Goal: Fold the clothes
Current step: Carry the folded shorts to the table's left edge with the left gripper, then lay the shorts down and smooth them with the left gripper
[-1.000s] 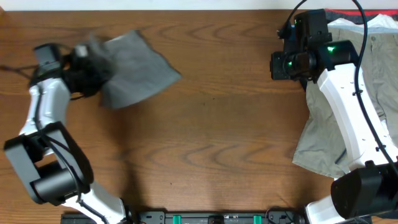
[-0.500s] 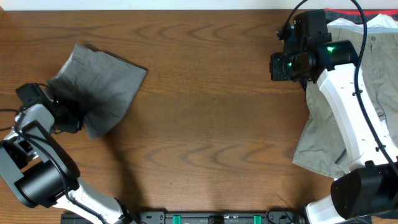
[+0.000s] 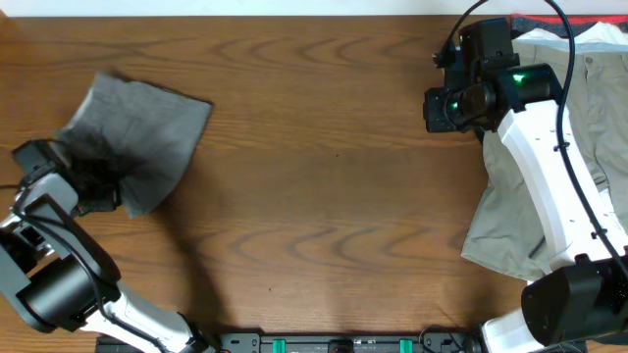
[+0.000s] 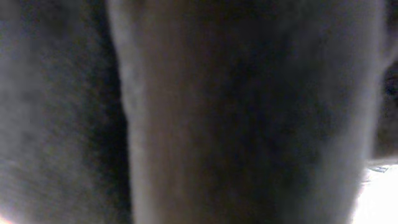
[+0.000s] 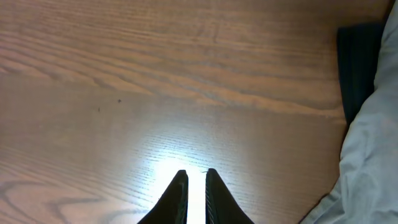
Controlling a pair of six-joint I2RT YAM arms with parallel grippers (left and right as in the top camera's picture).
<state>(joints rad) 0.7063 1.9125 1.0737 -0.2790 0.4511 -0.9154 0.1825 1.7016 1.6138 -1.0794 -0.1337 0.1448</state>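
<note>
Since the earlier frame, the grey shorts had shifted farther toward the left edge of the overhead view, drawn along with the left gripper. They lay crumpled at upper left on the surface, fanning up and to the right from that gripper, which touched their lower left corner. Cloth filled its wrist view, so its opening could not be told. Right gripper, nearly closed and empty, hung at upper right beside the khaki trousers, well apart from the shorts. Left arm was judged the nearer.
</note>
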